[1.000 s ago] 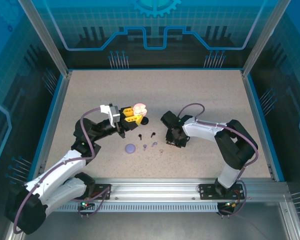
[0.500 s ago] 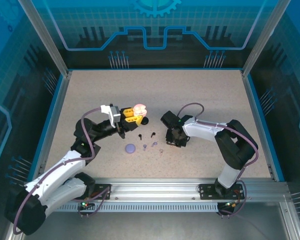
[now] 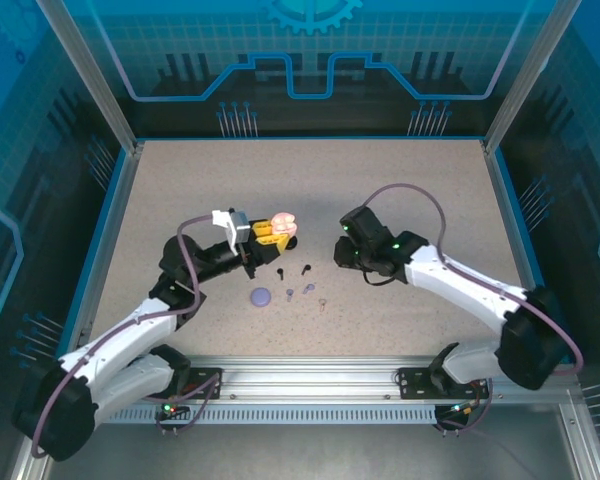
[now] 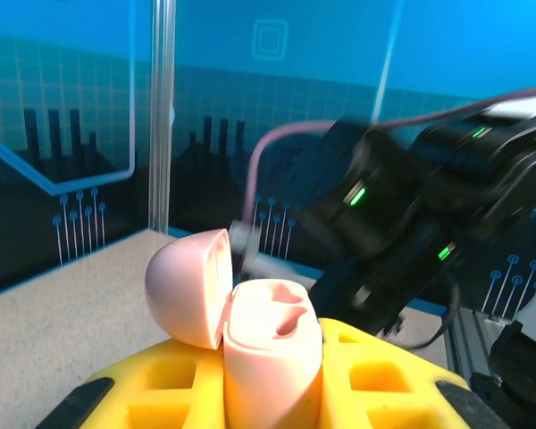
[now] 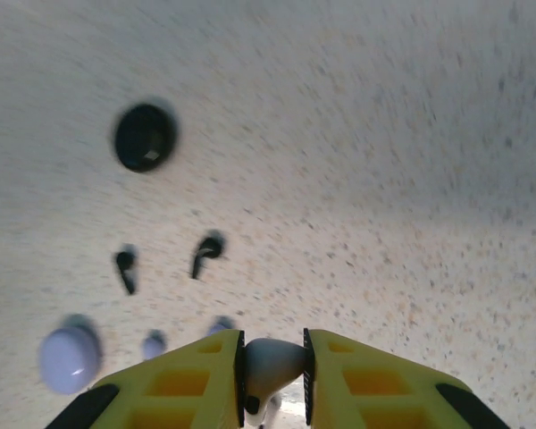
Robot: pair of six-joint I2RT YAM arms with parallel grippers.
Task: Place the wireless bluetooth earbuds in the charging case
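Grips open pink case [image 4: 272,357] in left pincer [image 4: 270,398], per left wrist; pinches pale earbud [image 5: 272,362] in right pincer [image 5: 272,374], per right wrist.

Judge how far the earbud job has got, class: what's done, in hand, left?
Done: pink case open in the left end effector, visible socket looks empty. In hand: right end effector grips a pale earbud. Left: black earbuds and lavender earbuds lie on the table.

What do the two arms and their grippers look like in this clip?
The left arm and right arm have white links, black joints and a looping mauve cable. The left gripper and right gripper have blocky yellow fingers.
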